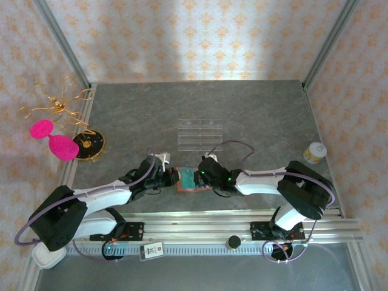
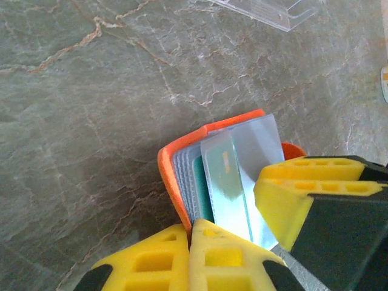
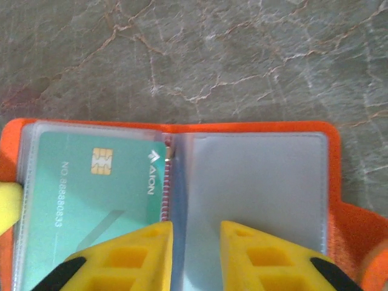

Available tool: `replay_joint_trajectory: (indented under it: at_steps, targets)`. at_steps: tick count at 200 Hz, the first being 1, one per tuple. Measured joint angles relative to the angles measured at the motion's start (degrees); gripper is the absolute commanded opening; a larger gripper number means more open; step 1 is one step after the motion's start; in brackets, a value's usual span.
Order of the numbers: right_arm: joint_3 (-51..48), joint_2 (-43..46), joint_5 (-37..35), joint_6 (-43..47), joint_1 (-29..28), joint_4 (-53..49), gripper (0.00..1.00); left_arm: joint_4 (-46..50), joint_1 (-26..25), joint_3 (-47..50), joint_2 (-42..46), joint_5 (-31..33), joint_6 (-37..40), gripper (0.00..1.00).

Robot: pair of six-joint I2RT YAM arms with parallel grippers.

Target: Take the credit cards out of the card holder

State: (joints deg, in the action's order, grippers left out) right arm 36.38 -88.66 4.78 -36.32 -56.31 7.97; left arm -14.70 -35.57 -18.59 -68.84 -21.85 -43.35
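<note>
A: Where is the card holder [image 1: 189, 180] to be found?

B: It is laid open on the grey worktop [image 1: 254, 109], low in the middle of the overhead frame, between the two claws. A clear slotted rack [image 1: 200, 134] is seen above it in that frame, apart from it.

A: How is the left claw [image 1: 168, 177] set?

B: It is clenched. At the bottom edge of its own wrist frame [image 2: 191, 233] the yellow fingers are pressed together, and the orange edge of the card holder [image 2: 167, 176] is pinched between them.

A: And the right claw [image 1: 205, 176]?

B: It is released. At the bottom of its wrist frame [image 3: 195, 229] the two fingertips stand apart with a narrow gap, placed over the spine and the clear sleeves [image 3: 254, 182]. Whether a sleeve is touched cannot be told.

A: What can be said of the cards?

B: A teal-green card [image 3: 91, 194] is lodged in the sleeve on the left half of the right wrist frame; a gold chip and white print are shown on it. In the left wrist frame its teal face [image 2: 203, 194] is glimpsed among the raised sleeves, in the middle of the frame.
</note>
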Motion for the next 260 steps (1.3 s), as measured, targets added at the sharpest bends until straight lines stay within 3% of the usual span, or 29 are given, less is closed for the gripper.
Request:
replay_joint_trajectory:
  at_steps: [11, 49, 65, 97, 137, 186, 260]
  targets:
    - [0.13, 0.00, -0.57, -0.07, 0.00, -0.26, 0.24, 0.52, 0.31, 0.02, 0.39, 0.26, -0.26, 0.22]
    - [0.13, 0.00, -0.94, -0.46, 0.00, -0.24, 0.23, 2.40, 0.85, 0.76, 7.56, 2.91, -0.02, 0.22]
    - [0.13, 0.00, -0.92, -0.52, 0.00, -0.20, 0.23, 1.49, 0.55, 0.76, 8.52, 3.08, -0.02, 0.17]
    - [0.11, 0.00, -0.74, -0.72, 0.00, 0.13, 0.23, -1.20, -3.32, 0.74, 1.64, 2.97, 0.07, 0.03]
    - [-0.39, 0.00, 1.25, -0.92, 0.00, 2.60, 0.24, -3.89, -4.46, 1.01, -5.70, 2.82, -0.07, 0.03]
    - [-1.36, -0.52, 6.73, -2.01, 1.86, 6.78, 0.25, -7.30, -4.46, 1.03, -7.72, 2.84, -0.02, 0.00]
    - [0.90, 3.02, 8.24, -1.11, 2.10, 5.01, 0.24, -7.63, -4.46, 1.90, -6.69, 3.28, 0.00, 0.01]
